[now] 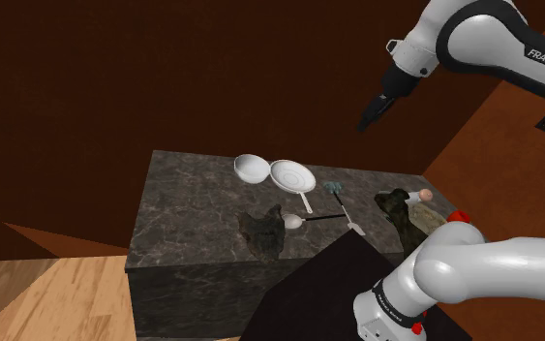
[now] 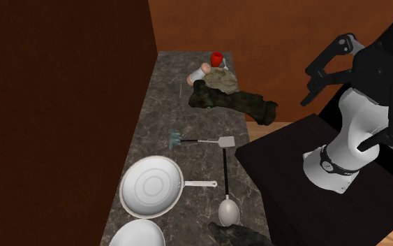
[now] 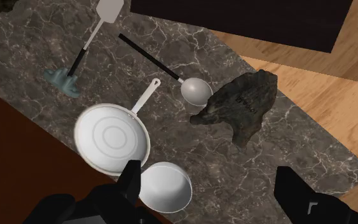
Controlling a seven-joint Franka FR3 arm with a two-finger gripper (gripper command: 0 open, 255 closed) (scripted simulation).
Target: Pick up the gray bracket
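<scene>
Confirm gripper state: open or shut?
Open. In the wrist view the gripper has its two black fingers far apart, clasping nothing; the white bowl lies on the counter below.

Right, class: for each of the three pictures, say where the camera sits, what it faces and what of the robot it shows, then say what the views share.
Shoulder view: beside the stand, looking down on the counter; arm and gripper show.
Second exterior view: above the counter's bowl end, looking along it; stand, arm and gripper at its right.
Wrist view: on the hand, looking down at the pan; open fingers show.
Shared: pan, bowl and bracket in all three.
</scene>
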